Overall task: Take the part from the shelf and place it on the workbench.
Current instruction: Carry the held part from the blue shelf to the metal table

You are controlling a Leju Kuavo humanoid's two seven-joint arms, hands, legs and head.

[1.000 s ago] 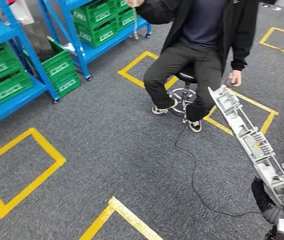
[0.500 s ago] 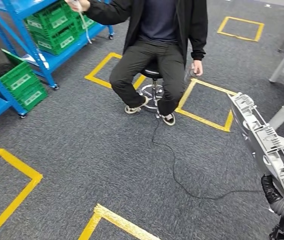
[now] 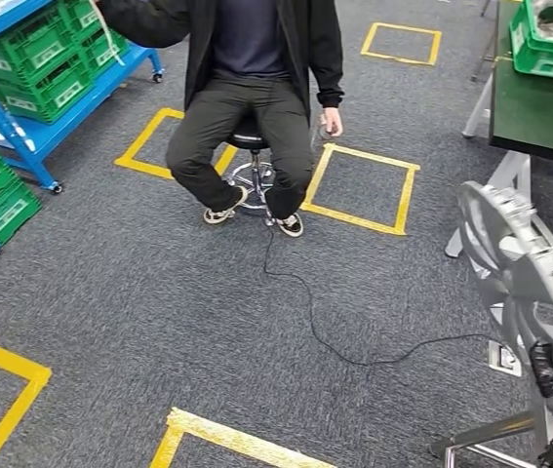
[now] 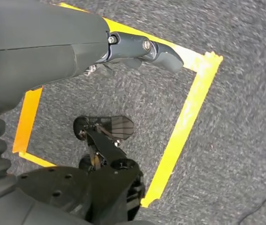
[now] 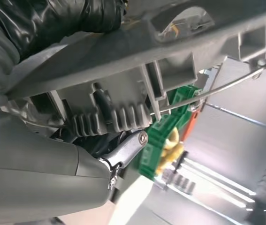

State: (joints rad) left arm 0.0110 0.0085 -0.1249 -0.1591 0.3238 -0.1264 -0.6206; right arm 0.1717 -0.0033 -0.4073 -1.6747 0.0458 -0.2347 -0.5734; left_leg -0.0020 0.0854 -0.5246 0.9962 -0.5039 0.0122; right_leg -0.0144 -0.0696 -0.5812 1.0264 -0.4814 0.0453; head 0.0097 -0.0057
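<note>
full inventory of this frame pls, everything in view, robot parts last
part: one, silver-grey ribbed plastic, held up at the head view's right edge
workbench: one, dark green top on grey legs, upper right
crates on workbench: at least two, green, partly cut off by the picture's edge
shelf: blue racks on castors, upper left
crates on shelf: several, green with white labels
floor tape squares: several, yellow, on grey carpet
cable: one, black, trailing across the carpet from the stool
stool: one, black seat, chrome base
person: one, seated on the stool, black jacket and trousers
right hand: grey, grips the part
left hand: grey, hangs over the floor, holds nothing
</note>
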